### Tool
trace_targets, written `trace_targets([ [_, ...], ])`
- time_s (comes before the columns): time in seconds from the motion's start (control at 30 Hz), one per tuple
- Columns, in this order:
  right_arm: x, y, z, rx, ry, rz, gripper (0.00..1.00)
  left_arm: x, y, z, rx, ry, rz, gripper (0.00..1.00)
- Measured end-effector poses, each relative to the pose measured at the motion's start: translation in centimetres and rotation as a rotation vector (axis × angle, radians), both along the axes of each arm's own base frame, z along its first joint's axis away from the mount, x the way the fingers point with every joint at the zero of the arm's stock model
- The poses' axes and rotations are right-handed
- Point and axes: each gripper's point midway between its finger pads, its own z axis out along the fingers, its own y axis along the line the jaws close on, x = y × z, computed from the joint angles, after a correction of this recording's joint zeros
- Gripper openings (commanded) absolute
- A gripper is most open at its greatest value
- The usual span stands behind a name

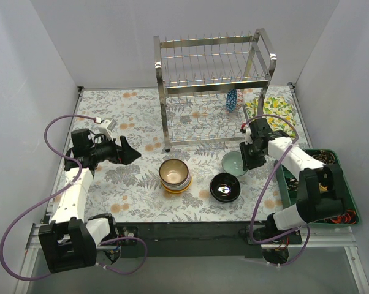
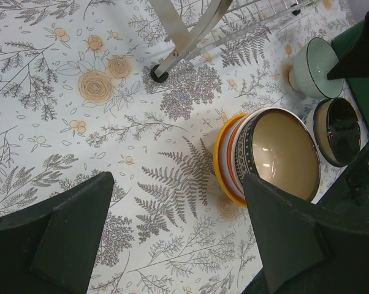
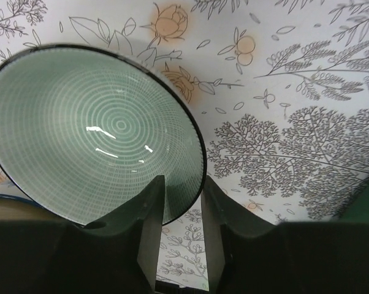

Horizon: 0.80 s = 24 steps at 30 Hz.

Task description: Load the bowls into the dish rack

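- The right gripper (image 3: 181,184) has its jaws partly apart, astride the rim of the pale green bowl (image 3: 98,135), 1 finger inside and 1 outside.
- That bowl sits on the floral surface (image 1: 129,110), near the dish rack (image 1: 212,92).
- The left gripper (image 1: 132,153) has its jaws wide apart and empty, left of the stack of bowls (image 1: 175,176).
- 1 blue-patterned bowl (image 1: 232,100) stands in the rack's lower tier.

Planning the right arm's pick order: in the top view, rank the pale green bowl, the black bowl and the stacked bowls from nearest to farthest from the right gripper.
1. The pale green bowl, at the fingertips of the right gripper.
2. The black bowl, nearer the arm bases.
3. The stacked bowls, farther left.
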Motion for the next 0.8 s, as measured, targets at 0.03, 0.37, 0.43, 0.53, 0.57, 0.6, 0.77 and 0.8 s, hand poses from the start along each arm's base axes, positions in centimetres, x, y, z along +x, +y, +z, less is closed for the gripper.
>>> trace_targets([
  [0.03, -0.5, 0.0, -0.2, 0.006, 0.011, -0.002, 0.37, 0.0, 0.0, 0.0, -0.001, 0.000, 0.002, 0.87],
  [0.37, -0.5, -0.1, 0.0, 0.091, -0.006, -0.062, 0.01, 0.3, 0.2, -0.1, -0.007, 0.002, 0.010, 0.88],
  [0.43, -0.6, -0.1, 0.1, 0.099, -0.002, -0.064, 0.01, 0.4, 0.2, -0.1, -0.009, 0.000, 0.011, 0.88],
  [0.53, -0.7, -0.3, 0.3, 0.104, 0.009, -0.079, 0.01, 0.4, 0.2, 0.0, -0.013, -0.004, 0.016, 0.88],
  [0.57, -0.8, -0.5, 0.4, 0.106, 0.014, -0.088, 0.01, 0.4, 0.2, 0.0, -0.016, -0.005, 0.017, 0.88],
  [0.6, -0.8, -0.7, 0.6, 0.109, 0.020, -0.101, 0.01, 0.4, 0.2, 0.0, -0.018, -0.006, 0.017, 0.88],
  [0.77, 0.7, -0.8, 3.5, 0.176, -0.015, -0.172, 0.01, 0.5, 0.1, 0.1, -0.027, -0.010, 0.020, 0.88],
  [0.8, 1.5, -0.7, 4.8, 0.191, -0.046, -0.178, 0.01, 0.5, 0.1, 0.2, -0.028, -0.011, 0.020, 0.88],
])
